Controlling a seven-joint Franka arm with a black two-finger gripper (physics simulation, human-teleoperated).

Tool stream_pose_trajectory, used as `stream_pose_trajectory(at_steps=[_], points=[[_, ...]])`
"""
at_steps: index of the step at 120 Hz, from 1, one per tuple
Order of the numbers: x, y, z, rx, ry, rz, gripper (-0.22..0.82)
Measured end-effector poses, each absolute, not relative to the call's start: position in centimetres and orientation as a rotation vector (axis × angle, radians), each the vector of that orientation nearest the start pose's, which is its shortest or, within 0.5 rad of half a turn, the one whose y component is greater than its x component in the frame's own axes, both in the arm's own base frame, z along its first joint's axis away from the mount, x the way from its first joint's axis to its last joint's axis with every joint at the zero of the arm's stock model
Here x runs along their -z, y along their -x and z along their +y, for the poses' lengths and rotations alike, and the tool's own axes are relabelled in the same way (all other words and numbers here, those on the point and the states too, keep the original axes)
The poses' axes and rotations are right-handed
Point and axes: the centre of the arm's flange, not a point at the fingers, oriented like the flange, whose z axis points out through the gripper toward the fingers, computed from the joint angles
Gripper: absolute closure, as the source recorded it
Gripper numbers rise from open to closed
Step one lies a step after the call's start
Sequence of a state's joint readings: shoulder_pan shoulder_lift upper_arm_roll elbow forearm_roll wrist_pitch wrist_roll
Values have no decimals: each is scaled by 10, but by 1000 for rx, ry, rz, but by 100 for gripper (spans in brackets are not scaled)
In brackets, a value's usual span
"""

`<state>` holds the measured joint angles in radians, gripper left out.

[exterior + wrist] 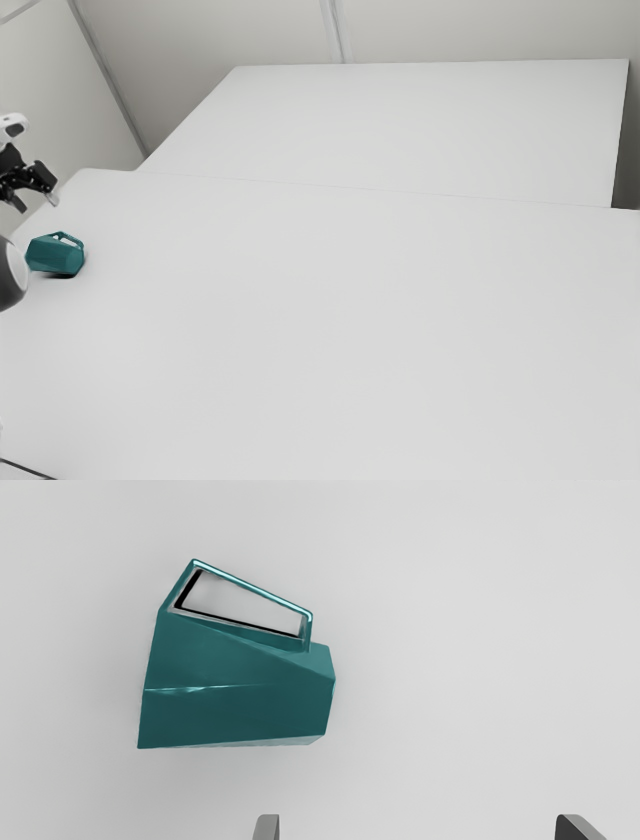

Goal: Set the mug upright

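Below the black two-finger gripper (pixel 421 827), clear of its open fingers (pixel 268 828), a teal faceted mug (pixel 235 695) is lying on its side on the white table (pixel 330 330), its flat-sided body probably checking any roll, the fingers presumably standing wide to straddle it.

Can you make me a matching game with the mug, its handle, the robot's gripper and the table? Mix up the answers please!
Things:
1. Mug
2. Handle
3. Gripper
4. Table

Where or how:
A. Open, holding nothing
B. White and flat, underneath the tipped-over cup
C. A teal loop with a see-through gap
D. Lying on its side

Right pairs: 1-D, 2-C, 3-A, 4-B
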<state>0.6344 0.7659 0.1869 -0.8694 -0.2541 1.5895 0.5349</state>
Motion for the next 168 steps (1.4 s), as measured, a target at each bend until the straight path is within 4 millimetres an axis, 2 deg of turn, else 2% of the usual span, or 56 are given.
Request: stream_pose_trajectory(at_steps=[8,21,36,56,79,111,168], points=[[-436,-565,506,130,3280,-351,0],[-414,-548,533,174,3305,-289,0],[-407,-530,557,194,3289,-203,0],[-399,-521,576,226,3264,-62,0],[-382,-527,584,387,3276,104,0],[-341,-531,589,501,3304,253,0],[-316,-528,590,589,3329,368,0]])
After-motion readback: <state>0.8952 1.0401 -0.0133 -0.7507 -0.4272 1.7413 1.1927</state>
